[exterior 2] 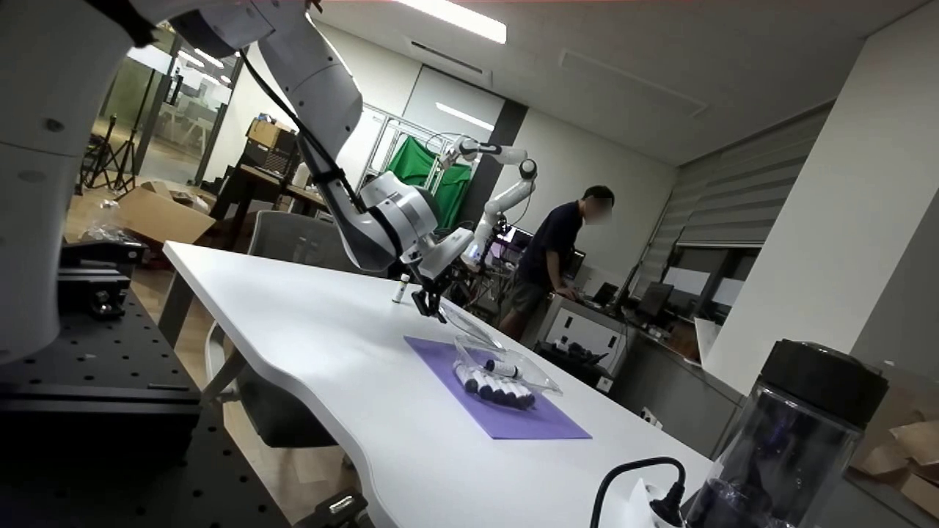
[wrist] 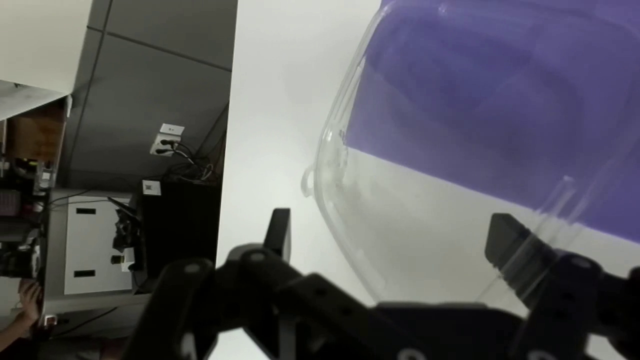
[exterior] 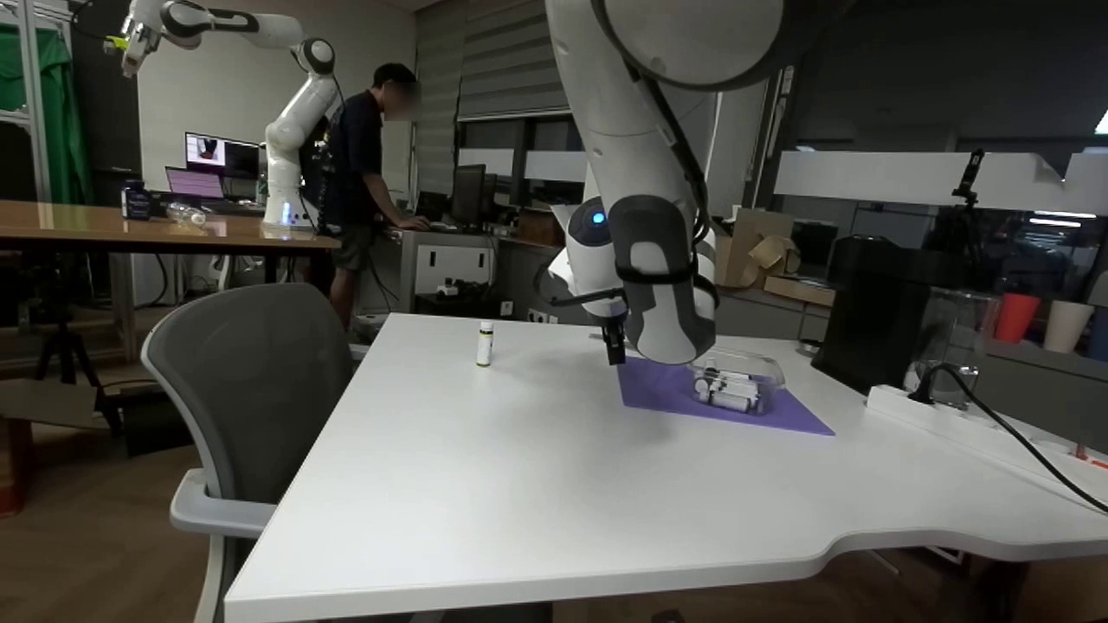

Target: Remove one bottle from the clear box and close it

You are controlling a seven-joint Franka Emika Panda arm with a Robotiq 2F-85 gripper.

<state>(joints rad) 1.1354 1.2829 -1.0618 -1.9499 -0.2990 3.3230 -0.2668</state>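
Observation:
One small white bottle [exterior: 485, 344] stands upright alone on the white table; it also shows in an exterior view [exterior 2: 400, 288] behind the gripper. The clear box [exterior 2: 541, 375] sits on the purple mat with several white, dark-capped bottles [exterior 2: 493, 387] lying in it. Its clear lid [exterior 2: 469, 328] is raised and tilted open toward the gripper. My gripper [exterior 2: 431, 309] is open at the lid's outer edge. In the wrist view the gripper [wrist: 391, 235] has its fingers spread wide, the right one partly seen through the lid's clear plastic [wrist: 335, 200]. No firm grip shows.
The purple mat [exterior: 658, 389] lies under the box. A white power strip with a black cable [exterior: 952, 424] and a clear jar with a black lid [exterior 2: 785, 440] stand near the box's side of the table. A grey chair [exterior: 251, 407] stands at the table edge.

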